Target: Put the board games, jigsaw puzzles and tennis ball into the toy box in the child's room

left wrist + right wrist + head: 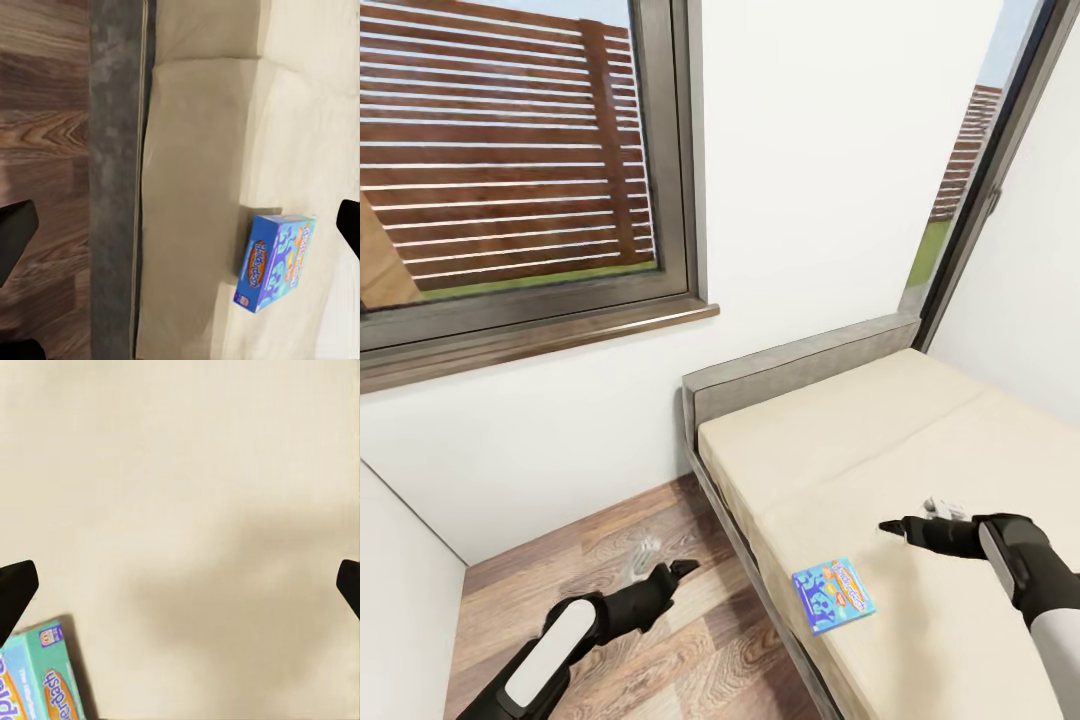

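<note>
On bed (920,430), blue board game (834,595) near right pincer (890,526); pincer spread, empty.

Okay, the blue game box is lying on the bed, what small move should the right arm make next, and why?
Probably shift the right pincer toward the robot's left and lower it over the blue game box. It hovers open above bare mattress, beside the box rather than over it, while the left pincer hangs over the floor.

Head view looking down from high; both wrist views close above, sharing the beige-mattressed bed (880,450) and flat blue card game box (274,261).
</note>
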Controlling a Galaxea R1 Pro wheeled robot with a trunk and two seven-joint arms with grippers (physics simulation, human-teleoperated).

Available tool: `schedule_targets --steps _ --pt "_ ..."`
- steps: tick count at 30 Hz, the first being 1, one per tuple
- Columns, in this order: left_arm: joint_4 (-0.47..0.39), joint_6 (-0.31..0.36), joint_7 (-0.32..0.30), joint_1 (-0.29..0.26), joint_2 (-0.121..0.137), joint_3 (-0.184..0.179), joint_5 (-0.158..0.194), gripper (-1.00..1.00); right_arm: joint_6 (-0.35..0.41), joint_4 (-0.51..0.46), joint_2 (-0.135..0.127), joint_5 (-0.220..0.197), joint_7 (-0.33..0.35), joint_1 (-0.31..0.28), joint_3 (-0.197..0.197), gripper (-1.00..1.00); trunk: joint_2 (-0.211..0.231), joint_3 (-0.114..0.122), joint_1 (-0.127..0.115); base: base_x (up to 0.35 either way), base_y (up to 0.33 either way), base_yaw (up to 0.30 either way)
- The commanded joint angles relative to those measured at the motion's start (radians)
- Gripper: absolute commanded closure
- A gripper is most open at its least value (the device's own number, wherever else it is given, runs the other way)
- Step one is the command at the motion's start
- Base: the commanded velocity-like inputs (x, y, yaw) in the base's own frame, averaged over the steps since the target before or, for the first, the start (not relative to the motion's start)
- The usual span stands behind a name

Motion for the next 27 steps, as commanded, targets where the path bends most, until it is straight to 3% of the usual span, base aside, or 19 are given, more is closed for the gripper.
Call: schedule_targets --steps 1,9,11,12,14,15,16,19,24,27 --pt "0.028 -0.018 -0.023 -0.002 -0.001 -0.002 0.012 -1.00 -0.004 -0.021 -0.002 0.001 0.002 0.001 -0.018 -1.00 0.000 -0.001 0.000 0.000 0.000 0.000" --pt "0.142 -0.095 -0.129 -0.005 -0.014 -0.010 -0.002 -1.00 -0.031 -0.122 -0.009 0.003 -0.003 0.006 -0.075 -1.00 0.000 -0.001 0.000 0.000 0.000 0.000" --pt "0.181 -0.113 -0.166 -0.006 -0.024 -0.017 -0.043 -1.00 -0.035 -0.165 -0.011 0.003 -0.003 0.012 -0.087 -1.00 0.000 -0.001 0.000 0.000 0.000 0.000" --pt "0.181 -0.113 -0.166 -0.006 -0.024 -0.017 -0.043 -1.00 -0.035 -0.165 -0.011 0.003 -0.003 0.012 -0.087 -1.00 0.000 -0.001 0.000 0.000 0.000 0.000" --pt "0.227 -0.124 -0.210 -0.007 -0.036 -0.019 -0.097 -1.00 -0.037 -0.218 -0.011 0.003 -0.004 0.024 -0.097 -1.00 0.000 -0.001 0.000 0.000 0.000 0.000" --pt "0.227 -0.124 -0.210 -0.007 -0.036 -0.019 -0.097 -1.00 -0.037 -0.218 -0.011 0.003 -0.004 0.024 -0.097 -1.00 0.000 -0.001 0.000 0.000 0.000 0.000" --pt "0.253 -0.128 -0.238 -0.008 -0.042 -0.019 -0.119 -1.00 -0.036 -0.251 -0.010 0.003 -0.004 0.034 -0.102 -1.00 0.000 -0.001 0.000 0.000 0.000 0.000" --pt "0.282 -0.131 -0.270 -0.008 -0.049 -0.016 -0.135 -1.00 -0.035 -0.288 -0.008 0.003 -0.004 0.049 -0.108 -1.00 0.000 -0.001 0.000 0.000 0.000 0.000" --pt "0.414 -0.137 -0.416 -0.019 -0.085 0.006 -0.161 -1.00 -0.026 -0.481 0.010 0.003 -0.006 0.136 -0.132 -1.00 0.000 -0.001 0.000 0.000 0.000 0.000" --pt "0.445 -0.138 -0.453 -0.027 -0.091 0.010 -0.164 -1.00 -0.019 -0.539 0.020 0.003 -0.007 0.163 -0.136 -1.00 0.000 -0.001 0.000 0.000 0.000 0.000"
